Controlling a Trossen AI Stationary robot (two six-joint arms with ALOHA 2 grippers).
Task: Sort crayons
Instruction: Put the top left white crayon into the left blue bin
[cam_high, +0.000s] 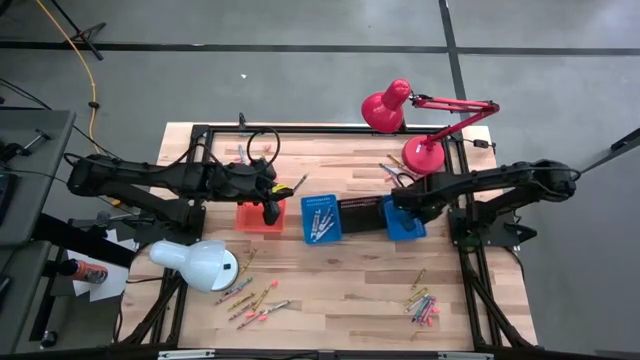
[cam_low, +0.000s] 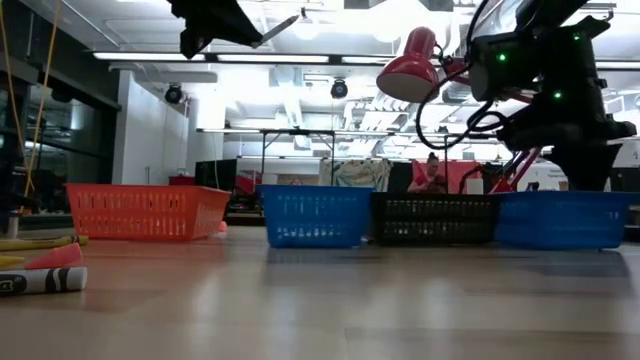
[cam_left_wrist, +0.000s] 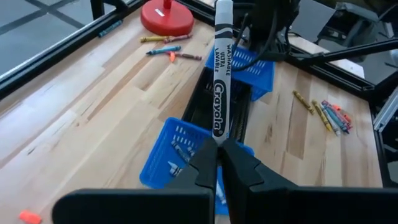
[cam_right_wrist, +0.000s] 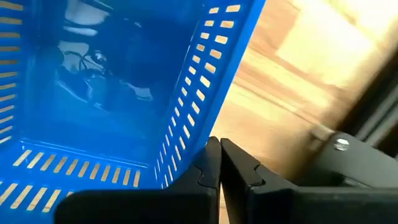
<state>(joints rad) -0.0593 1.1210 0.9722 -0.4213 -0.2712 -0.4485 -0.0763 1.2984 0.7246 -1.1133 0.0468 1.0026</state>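
Crayon (cam_left_wrist: 219, 74) in left hand (cam_left_wrist: 219, 152)

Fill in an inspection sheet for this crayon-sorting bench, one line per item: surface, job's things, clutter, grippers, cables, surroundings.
Surface: wooden table in a black frame.
Job's things: crayons in loose piles at front left and front right, a few by the red lamp's base; some lie in the middle blue basket. Row of baskets: orange, blue, black, blue.
Clutter: red lamp, white lamp.
Grippers: left gripper shut on a grey crayon, above the orange basket; right gripper shut, empty, over the right blue basket's rim.
Cables: black loops on the left arm; yellow cable on the floor.
Surroundings: grey floor, lit room behind.
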